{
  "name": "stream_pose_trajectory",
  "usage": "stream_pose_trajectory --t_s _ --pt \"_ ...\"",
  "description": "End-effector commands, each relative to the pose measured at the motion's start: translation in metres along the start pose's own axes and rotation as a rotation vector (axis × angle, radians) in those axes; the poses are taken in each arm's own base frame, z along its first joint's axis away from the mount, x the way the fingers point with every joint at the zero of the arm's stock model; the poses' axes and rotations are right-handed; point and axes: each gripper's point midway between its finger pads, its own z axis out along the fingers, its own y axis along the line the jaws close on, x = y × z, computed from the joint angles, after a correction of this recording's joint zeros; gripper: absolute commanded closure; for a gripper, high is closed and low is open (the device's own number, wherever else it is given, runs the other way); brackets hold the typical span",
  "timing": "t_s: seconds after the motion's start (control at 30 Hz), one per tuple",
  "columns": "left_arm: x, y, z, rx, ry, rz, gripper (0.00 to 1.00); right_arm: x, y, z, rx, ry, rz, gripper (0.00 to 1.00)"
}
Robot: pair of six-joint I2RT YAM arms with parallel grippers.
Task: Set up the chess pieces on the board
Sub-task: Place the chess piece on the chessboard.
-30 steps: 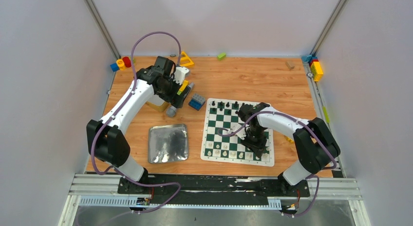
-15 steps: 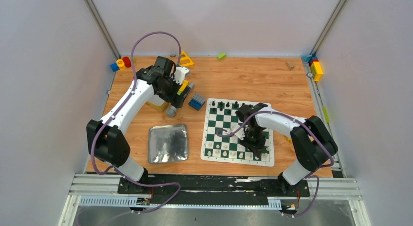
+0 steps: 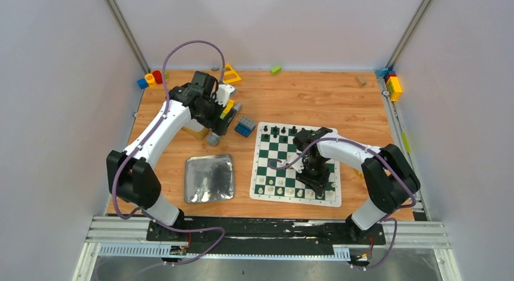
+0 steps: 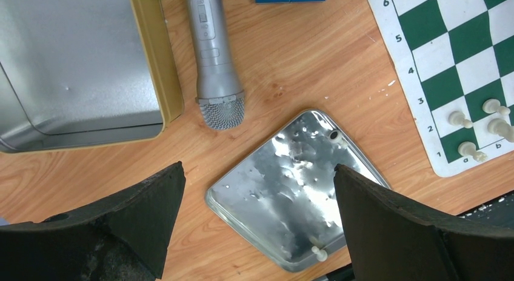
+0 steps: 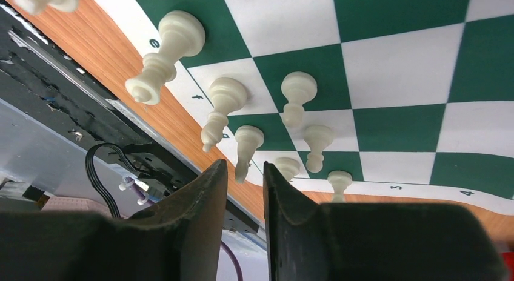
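The green and white board lies right of centre. Black pieces stand on its far row and cream-white pieces on its near rows. My right gripper hangs low over the board's near right part. In the right wrist view its fingers are only narrowly apart. A white piece on the edge row points up between the tips without touching them. My left gripper is wide open and empty beyond the silver tray, which holds one white pawn.
A grey microphone and a yellow-rimmed metal box lie under the left arm. A blue block sits by the board's far left corner. Coloured blocks sit in the far corners. The tray lies left of the board.
My right gripper has shifted slightly left over the board's near rows. The left arm has not moved.
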Motion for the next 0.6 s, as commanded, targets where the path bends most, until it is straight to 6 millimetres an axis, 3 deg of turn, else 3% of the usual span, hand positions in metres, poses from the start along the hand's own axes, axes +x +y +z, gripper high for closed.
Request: stream_pose_trajectory --t_s 0.0,0.2,0.37,0.47,0.57 --pt "-0.006 0.005 -0.015 -0.037 -0.058 0.042 0.0 -0.019 0.002 -0.022 0.022 -0.098 0.002 0.69" --pt "0.018 0.011 -0.014 -0.067 -0.011 0.121 0.0 -0.028 0.007 -0.043 0.032 -0.175 -0.012 0.62" --pt "0.07 0.0 -0.007 0.005 0.091 0.272 0.0 -0.046 0.01 -0.069 0.035 -0.298 -0.031 0.61" --pt "0.113 -0.02 -0.001 0.13 0.172 0.347 0.02 -0.058 0.007 -0.08 0.053 -0.367 -0.036 0.61" --pt "0.143 -0.038 -0.004 0.239 0.207 0.436 0.05 -0.063 0.003 -0.081 0.061 -0.405 -0.031 0.62"
